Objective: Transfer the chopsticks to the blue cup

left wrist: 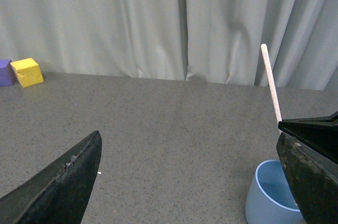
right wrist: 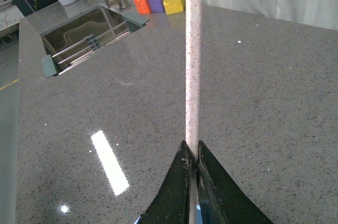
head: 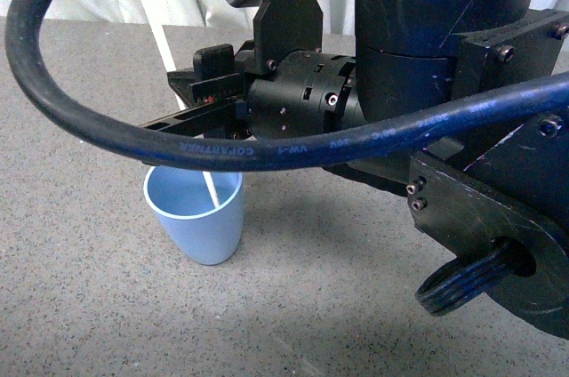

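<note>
chopstick [right wrist: 193,60] standing nearly upright, lower end dipping inside the blue cup [head: 200,230] | right claw [right wrist: 193,147] pinching the stick shut above the cup; most of it rising past the fingers | left claw [left wrist: 188,137] hanging wide open near the cup, gripping nothing | cup sitting on the grey desk [head: 89,288]

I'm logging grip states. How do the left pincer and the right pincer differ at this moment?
The left pincer is open; the right pincer is shut. The left pincer holds nothing, and mostly bare counter shows between its jaws; the right pincer clamps the chopstick. The right pincer's chopstick dips into the cup; the left pincer sits off to the cup's side. Both are black.
</note>
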Robot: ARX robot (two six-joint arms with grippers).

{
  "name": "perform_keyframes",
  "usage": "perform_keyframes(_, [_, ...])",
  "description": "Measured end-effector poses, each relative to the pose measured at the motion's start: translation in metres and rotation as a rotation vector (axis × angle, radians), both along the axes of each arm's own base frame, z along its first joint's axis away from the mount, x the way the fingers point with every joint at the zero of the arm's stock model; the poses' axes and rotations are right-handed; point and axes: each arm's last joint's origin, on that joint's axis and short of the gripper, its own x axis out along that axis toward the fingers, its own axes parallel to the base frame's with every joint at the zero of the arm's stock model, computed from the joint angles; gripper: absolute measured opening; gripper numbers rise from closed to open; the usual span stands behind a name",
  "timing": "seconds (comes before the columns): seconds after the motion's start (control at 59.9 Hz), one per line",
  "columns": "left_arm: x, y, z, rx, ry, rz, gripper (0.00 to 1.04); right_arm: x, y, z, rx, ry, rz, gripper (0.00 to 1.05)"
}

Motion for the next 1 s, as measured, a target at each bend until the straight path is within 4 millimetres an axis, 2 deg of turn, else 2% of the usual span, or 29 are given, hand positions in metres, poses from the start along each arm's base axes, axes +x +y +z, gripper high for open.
perform_keyframes(0.084, [0.0, 0.0, 0.0, 0.0, 0.0, 0.0, 0.98, -0.001, 0.001, 0.0, -0.004, -0.003, -0.001, 0.01])
perform_keyframes(0.117, [0.0, 0.0, 0.0, 0.0, 0.0, 0.0, 0.98, -0.001, 0.001, -0.001, -0.006, -0.004, -0.001, 0.06])
perform_keyframes(0.384, [0.0, 0.0, 0.0, 0.0, 0.0, 0.0, 0.98, -0.008, -0.006, -0.001, -0.007, 0.004, 0.009, 0.51])
perform_keyframes(0.451, [0.0, 0.0, 0.0, 0.0, 0.0, 0.0, 0.98, -0.01, -0.008, 0.003, 0.002, -0.009, 0.007, 0.63])
perform_keyframes(0.518, [0.0, 0.0, 0.0, 0.0, 0.0, 0.0, 0.98, -0.014, -0.012, 0.011, 0.019, -0.04, -0.017, 0.81])
perform_keyframes(0.618, [0.0, 0.0, 0.0, 0.0, 0.0, 0.0, 0.98, -0.019, -0.02, 0.021, 0.029, -0.059, -0.064, 0.96])
perform_keyframes(0.785, [0.0, 0.0, 0.0, 0.0, 0.0, 0.0, 0.98, -0.027, -0.045, 0.035, 0.016, -0.06, -0.207, 0.95])
perform_keyframes(1.002, [0.0, 0.0, 0.0, 0.0, 0.0, 0.0, 0.98, -0.049, -0.104, 0.042, -0.098, 0.02, -0.447, 0.95])
